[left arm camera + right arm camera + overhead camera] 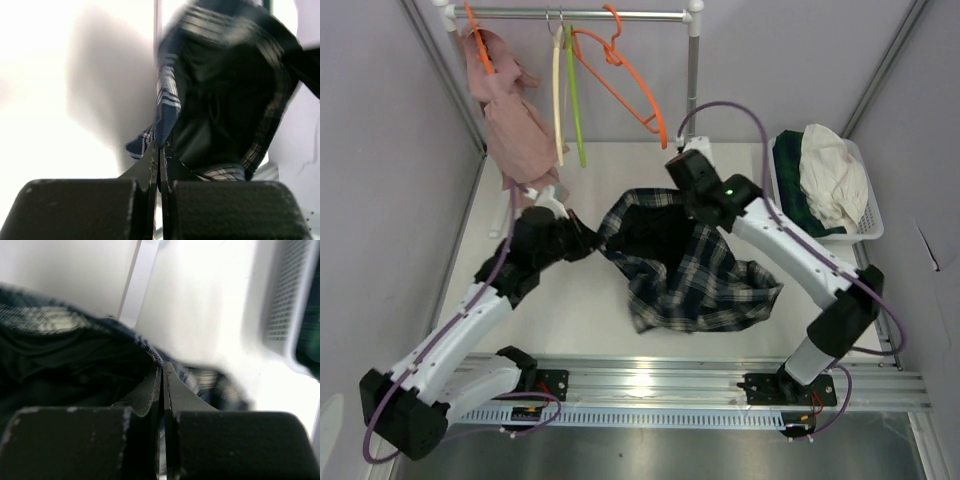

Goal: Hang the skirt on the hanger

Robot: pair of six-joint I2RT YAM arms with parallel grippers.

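Both pincers are pinched fully closed on the plaid skirt (695, 270). The left gripper (159, 149) bites a fold of the waistband edge. The right gripper (162, 371) bites the opposite rim of the waist opening. The skirt sits mid-table (580, 310) with the waist stretched open between the two arms and the hem bunched toward the near edge. The free orange hanger (625, 85) hangs on the rail (590, 14) at the back, well apart from the skirt and beside a cream hanger (558, 100) and a green hanger (575, 110). A pink garment (520, 125) occupies the rail's left end. Risks, as judged: each grip looks like a thin fingertip bite, so the skirt's own weight may pull the cloth free on lifting. Spreading the arms too far could strip one side out. The trailing hem may drag. The orange hanger hangs loose and could swing away or be knocked off the rail on contact.
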